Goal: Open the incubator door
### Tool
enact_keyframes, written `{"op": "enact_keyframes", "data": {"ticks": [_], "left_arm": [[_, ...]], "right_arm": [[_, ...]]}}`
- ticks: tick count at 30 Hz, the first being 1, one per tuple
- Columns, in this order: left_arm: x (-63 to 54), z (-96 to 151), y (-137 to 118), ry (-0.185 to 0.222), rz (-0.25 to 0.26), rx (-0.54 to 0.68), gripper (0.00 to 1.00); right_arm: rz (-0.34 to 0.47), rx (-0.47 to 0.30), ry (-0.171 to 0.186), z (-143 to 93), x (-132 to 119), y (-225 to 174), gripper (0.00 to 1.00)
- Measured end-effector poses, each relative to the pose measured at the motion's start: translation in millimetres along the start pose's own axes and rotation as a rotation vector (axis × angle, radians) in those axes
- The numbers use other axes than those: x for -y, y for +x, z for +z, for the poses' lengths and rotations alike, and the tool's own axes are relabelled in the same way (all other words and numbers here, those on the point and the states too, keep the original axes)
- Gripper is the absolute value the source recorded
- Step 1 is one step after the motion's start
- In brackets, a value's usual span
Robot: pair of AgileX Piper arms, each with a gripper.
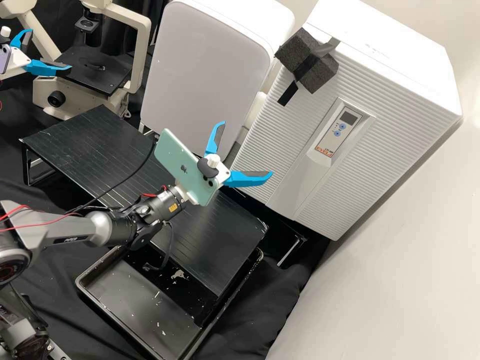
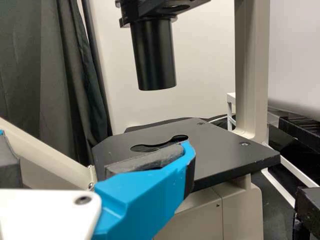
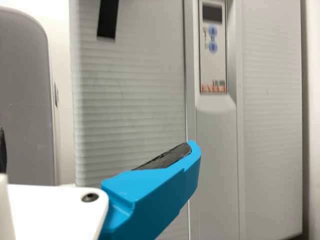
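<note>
The white incubator [image 1: 395, 65] stands at the right with its ribbed door [image 1: 270, 125] closed. A dark foam block [image 1: 307, 60] with a black strap [image 1: 287, 93] sits on the door's upper left part. Just left of the door, apart from it, my right gripper [image 1: 247, 148] is open and empty. From the right wrist, that gripper [image 3: 97, 140] faces the ribbed door [image 3: 130, 100], the control panel [image 3: 213, 50] and the black strap [image 3: 107, 20]. My left gripper [image 1: 50, 49], open and empty, is at the upper left by the microscope; the left wrist view shows the gripper [image 2: 95, 140] before its stage.
The microscope [image 1: 140, 50] stands at the back left. A white rounded appliance [image 1: 205, 70] is beside the incubator. A black ribbed platform [image 1: 100, 150] extends below the right arm, with a dark tray [image 1: 135, 300] at the front. The wall [image 1: 400, 280] lies right of the incubator.
</note>
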Motion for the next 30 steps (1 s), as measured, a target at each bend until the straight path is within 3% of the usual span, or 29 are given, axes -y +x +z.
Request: {"op": "enact_keyframes", "data": {"ticks": [6, 10, 11, 18, 24, 30], "left_arm": [[0.0, 0.0, 0.0, 0.000, 0.000, 0.000, 1.00], [0.0, 0.0, 0.0, 0.000, 0.000, 0.000, 1.00], [0.0, 0.0, 0.0, 0.000, 0.000, 0.000, 1.00], [0.0, 0.0, 0.0, 0.000, 0.000, 0.000, 1.00], [0.0, 0.0, 0.0, 0.000, 0.000, 0.000, 1.00], [0.0, 0.0, 0.0, 0.000, 0.000, 0.000, 1.00]], "right_arm": [[0.029, 0.035, 0.016, -17.2, -3.9, 8.4, 1.00], [0.096, 0.112, 0.017, -31.8, -5.7, 14.1, 1.00], [0.126, 0.152, 0.031, -35.6, -6.0, 15.4, 1.00], [0.142, 0.229, 0.006, -65.0, 5.2, 12.9, 1.00], [0.207, 0.174, -0.080, -98.8, 7.8, 4.6, 1.00], [0.244, 0.159, -0.115, -115.5, 6.3, 3.2, 1.00]]}}
